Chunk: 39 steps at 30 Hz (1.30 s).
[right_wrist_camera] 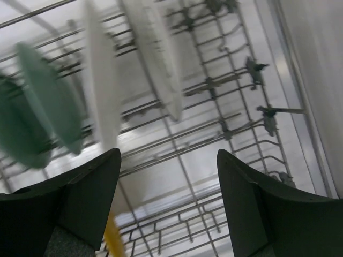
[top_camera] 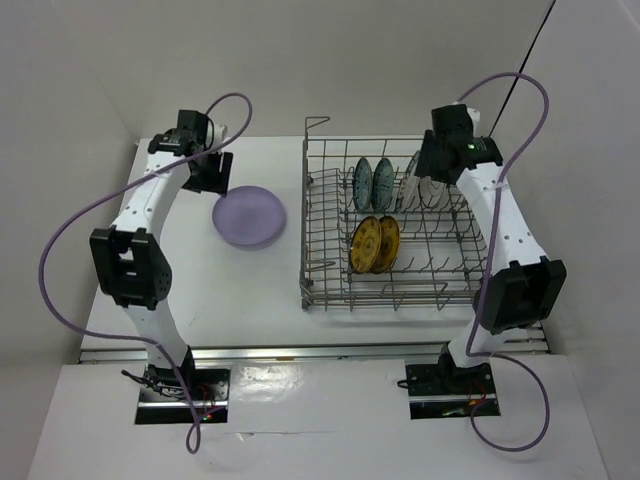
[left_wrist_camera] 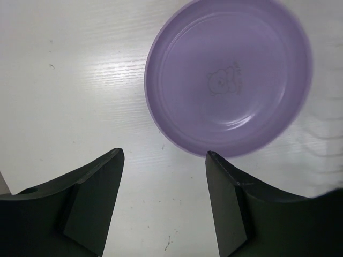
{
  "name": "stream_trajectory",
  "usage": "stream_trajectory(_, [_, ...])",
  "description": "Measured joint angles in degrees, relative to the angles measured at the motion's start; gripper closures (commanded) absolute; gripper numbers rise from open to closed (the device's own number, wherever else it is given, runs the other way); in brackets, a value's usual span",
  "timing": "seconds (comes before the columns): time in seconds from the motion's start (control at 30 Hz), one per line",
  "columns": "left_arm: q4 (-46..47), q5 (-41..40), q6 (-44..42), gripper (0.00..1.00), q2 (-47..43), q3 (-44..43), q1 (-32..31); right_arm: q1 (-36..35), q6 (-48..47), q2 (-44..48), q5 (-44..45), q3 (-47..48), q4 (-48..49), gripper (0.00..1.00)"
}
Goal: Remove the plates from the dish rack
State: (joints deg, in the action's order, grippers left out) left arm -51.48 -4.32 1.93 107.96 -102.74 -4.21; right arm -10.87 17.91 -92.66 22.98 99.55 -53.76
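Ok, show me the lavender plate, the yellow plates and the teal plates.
lavender plate (top_camera: 249, 215): top external view, middle of its face.
yellow plates (top_camera: 366, 245): top external view, face of the left one.
teal plates (top_camera: 363, 181): top external view, face of the left one.

In the right wrist view the white plates (right_wrist_camera: 102, 91) and teal plates (right_wrist_camera: 45, 104) are blurred, a yellow plate (right_wrist_camera: 113, 239) only a sliver. The lavender plate (left_wrist_camera: 230, 75) has its top edge cropped.

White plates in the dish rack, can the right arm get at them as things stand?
Probably yes: the right gripper hangs right above the white plates, jaws open, with nothing between.
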Motion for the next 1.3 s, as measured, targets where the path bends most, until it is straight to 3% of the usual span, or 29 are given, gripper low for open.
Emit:
stream_trajectory(0.17, [0.1,1.9,0.0,0.24,-6.6,0.0,0.0,8.9,-0.7,-0.5,-3.0,-4.5,5.3,0.35])
stream_trajectory(0.3, [0.3,2.1,-0.1,0.25,-7.7,1.8,0.0,12.2,-2.2,-3.2,-7.2,-4.5,10.0,0.44])
stream_trajectory(0.6, [-0.2,1.1,-0.3,0.25,-7.9,5.8,0.0,13.1,-4.0,-9.2,-16.6,-8.3,18.6,0.48])
stream_trajectory(0.7, [0.1,0.8,-0.4,0.25,-8.6,6.3,0.0,13.2,-4.1,-10.4,-17.5,-9.0,19.9,0.68])
stream_trajectory(0.73, [0.1,0.7,-0.4,0.25,-8.9,6.5,0.0,13.2,-4.5,-10.4,-17.5,-9.2,20.1,0.93])
stream_trajectory(0.77, [0.1,0.5,-0.4,0.25,-9.3,6.8,0.0,13.2,-7.5,-10.4,-15.8,-9.4,20.3,1.00])
stream_trajectory(0.87, [0.1,0.2,-0.4,0.25,-10.5,7.4,0.0,12.3,-15.2,-10.4,-11.8,-9.8,20.4,1.00])
stream_trajectory(1.17, [0.3,0.7,-0.7,0.25,-14.0,9.0,0.0,4.8,-12.9,-7.8,4.9,-8.3,17.6,1.00])
stream_trajectory(1.3, [0.3,2.8,-0.7,0.24,-14.1,9.0,0.0,1.9,-14.7,-3.3,11.9,-2.3,17.3,1.00])
